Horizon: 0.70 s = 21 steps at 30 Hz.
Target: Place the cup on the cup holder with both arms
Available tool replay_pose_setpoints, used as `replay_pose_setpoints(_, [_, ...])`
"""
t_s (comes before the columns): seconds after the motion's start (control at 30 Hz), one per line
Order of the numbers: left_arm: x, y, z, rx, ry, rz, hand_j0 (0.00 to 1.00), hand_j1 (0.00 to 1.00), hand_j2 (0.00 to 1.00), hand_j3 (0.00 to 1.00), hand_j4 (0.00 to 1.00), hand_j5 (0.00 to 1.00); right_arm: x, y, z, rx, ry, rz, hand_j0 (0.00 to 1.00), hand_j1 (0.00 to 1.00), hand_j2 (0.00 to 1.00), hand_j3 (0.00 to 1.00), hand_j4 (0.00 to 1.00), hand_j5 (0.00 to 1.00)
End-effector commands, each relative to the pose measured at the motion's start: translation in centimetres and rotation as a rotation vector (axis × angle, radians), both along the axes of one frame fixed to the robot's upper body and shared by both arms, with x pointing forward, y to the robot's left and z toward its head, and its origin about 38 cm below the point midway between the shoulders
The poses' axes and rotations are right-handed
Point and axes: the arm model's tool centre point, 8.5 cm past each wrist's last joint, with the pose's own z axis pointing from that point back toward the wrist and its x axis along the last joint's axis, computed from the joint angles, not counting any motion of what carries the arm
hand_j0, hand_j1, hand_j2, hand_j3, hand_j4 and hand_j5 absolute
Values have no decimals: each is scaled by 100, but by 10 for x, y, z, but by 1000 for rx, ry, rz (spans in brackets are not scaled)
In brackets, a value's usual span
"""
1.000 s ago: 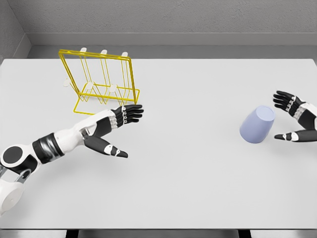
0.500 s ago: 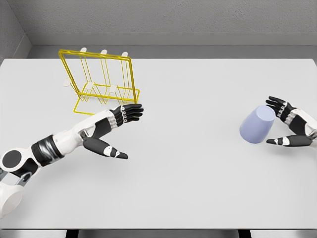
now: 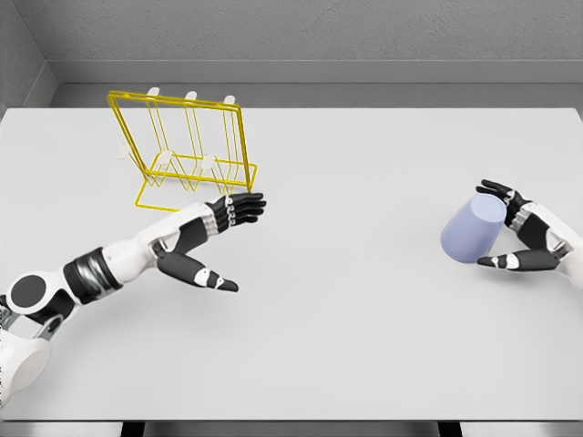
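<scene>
- While the left hand [image 3: 211, 238] sits out over the table [image 3: 346, 319], its fingers are straight and spread, thumb splayed down and away, holding nothing.
- Rack [image 3: 182, 150], yellow wire, stands just beyond the left fingertips [image 3: 253, 202]; tips come close to its base rail, contact cannot be told.
- Rack leans back a bit, white-tipped pegs along its top and inside, no cup on it.
- Left arm comes in from the lower left, forearm angled up toward the rack.
- Right hand [image 3: 521, 235] is at the table's right edge, fingers and thumb parted like a cradle, not closed on anything.
- Cup [image 3: 474, 229], pale blue-lilac, sits right at the opening of the right hand, on its inner side.
- Upper right fingers [image 3: 496, 189] are at the cup's top, thumb low by its rim; they look touching or nearly so, cannot tell for sure.
- Cup is upside down, narrow closed end up, resting on the table.
- Cup is well apart from the rack and from the left hand, wide stretch of table between.
- Right wrist runs off the right frame edge.
</scene>
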Motion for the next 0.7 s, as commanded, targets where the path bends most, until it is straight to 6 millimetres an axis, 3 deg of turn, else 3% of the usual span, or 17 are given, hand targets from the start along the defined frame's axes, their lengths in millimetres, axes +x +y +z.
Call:
replay_pose_setpoints(0.0, [4, -8, -19, 12, 35, 23, 100, 100, 100, 100, 100, 100, 0, 2, -1, 10, 0, 1, 100, 100, 100, 100, 100, 100])
replay_pose_setpoints(0.1, [7, -20, -27, -30, 60, 32, 100, 100, 100, 100, 100, 100, 2, 8, -4, 22, 1, 5, 100, 100, 100, 100, 100, 100])
replay_pose_setpoints(0.27, [14, -20, -39, -49, 98, 58, 100, 100, 100, 100, 100, 100, 2, 12, -5, 25, 2, 13, 100, 100, 100, 100, 100, 100])
replay_pose_setpoints(0.5, [13, -21, -39, -49, 92, 55, 100, 100, 100, 100, 100, 100, 4, 17, -7, 33, 1, 17, 100, 100, 100, 100, 100, 100])
replay_pose_setpoints(0.67, [10, -22, -38, -50, 85, 49, 100, 100, 100, 100, 100, 100, 6, 19, -7, 39, 11, 17, 94, 94, 94, 94, 94, 94])
